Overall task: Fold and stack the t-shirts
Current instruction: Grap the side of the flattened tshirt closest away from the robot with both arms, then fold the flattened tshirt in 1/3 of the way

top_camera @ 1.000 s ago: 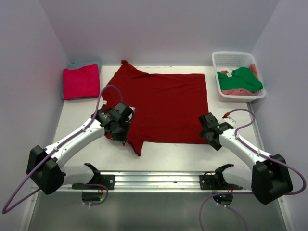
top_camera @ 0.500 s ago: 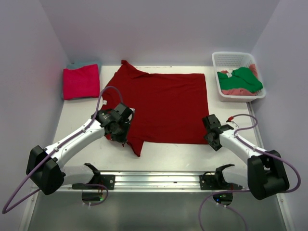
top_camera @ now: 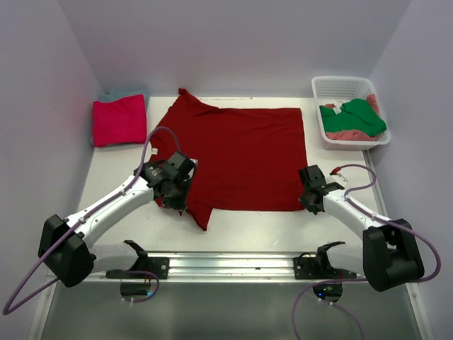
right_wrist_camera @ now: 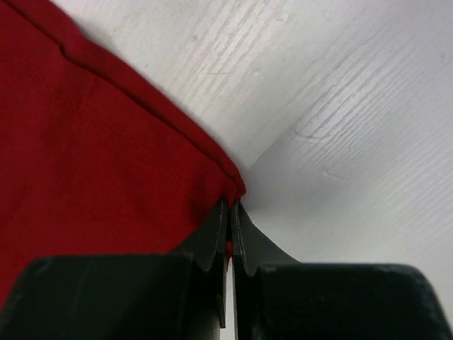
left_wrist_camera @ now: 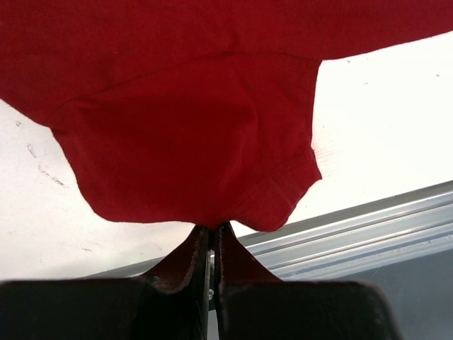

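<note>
A dark red t-shirt [top_camera: 241,156] lies spread flat across the middle of the table. My left gripper [top_camera: 178,202] is shut on its near left sleeve, and the sleeve [left_wrist_camera: 198,149] hangs lifted above the table in the left wrist view. At the shirt's near right corner my right gripper [top_camera: 306,205] is shut on the hem corner [right_wrist_camera: 230,185], low against the table. A folded magenta-pink t-shirt [top_camera: 119,120] rests on a teal one [top_camera: 113,95] at the far left. A green t-shirt [top_camera: 357,117] and a salmon-pink one [top_camera: 348,134] lie in the basket.
The white lattice basket [top_camera: 340,86] stands at the far right corner. A metal rail [top_camera: 233,265] with the arm bases runs along the near edge. Walls close in the table on the left, back and right.
My right gripper moved in to the shirt's near right corner and closed on it. The left gripper has kept its hold on the sleeve without moving.
</note>
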Controlling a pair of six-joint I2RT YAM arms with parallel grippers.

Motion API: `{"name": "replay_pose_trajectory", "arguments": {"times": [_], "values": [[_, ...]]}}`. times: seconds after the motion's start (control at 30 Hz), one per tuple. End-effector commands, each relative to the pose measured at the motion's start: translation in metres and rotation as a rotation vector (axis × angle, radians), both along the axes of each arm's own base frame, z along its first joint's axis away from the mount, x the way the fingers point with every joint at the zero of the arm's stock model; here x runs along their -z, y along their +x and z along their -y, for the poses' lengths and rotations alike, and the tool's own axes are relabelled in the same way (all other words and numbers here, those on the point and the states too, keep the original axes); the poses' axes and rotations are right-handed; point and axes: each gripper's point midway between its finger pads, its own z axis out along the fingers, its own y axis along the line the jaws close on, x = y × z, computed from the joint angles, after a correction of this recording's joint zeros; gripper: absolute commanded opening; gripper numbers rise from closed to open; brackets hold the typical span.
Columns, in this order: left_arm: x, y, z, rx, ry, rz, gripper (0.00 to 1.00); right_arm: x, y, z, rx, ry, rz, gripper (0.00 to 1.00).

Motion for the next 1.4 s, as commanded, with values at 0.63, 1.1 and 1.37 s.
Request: {"name": "replay_pose_trajectory", "arguments": {"times": [0.63,1.1,1.37], "values": [[-0.062,0.027,-0.045,-0.356,-0.027,0.4,0.0,-0.077,0.023,-0.003,-0.21,-0.057,0.121,0.0],[-0.072,0.114,-0.016,-0.35,-0.037,0.66,0.0,-0.089,0.054,0.01,-0.188,-0.18,0.147,0.0],[-0.104,0.149,-0.031,-0.411,0.006,0.773,0.0,-0.089,0.084,0.003,-0.213,-0.201,0.147,0.0]]}}
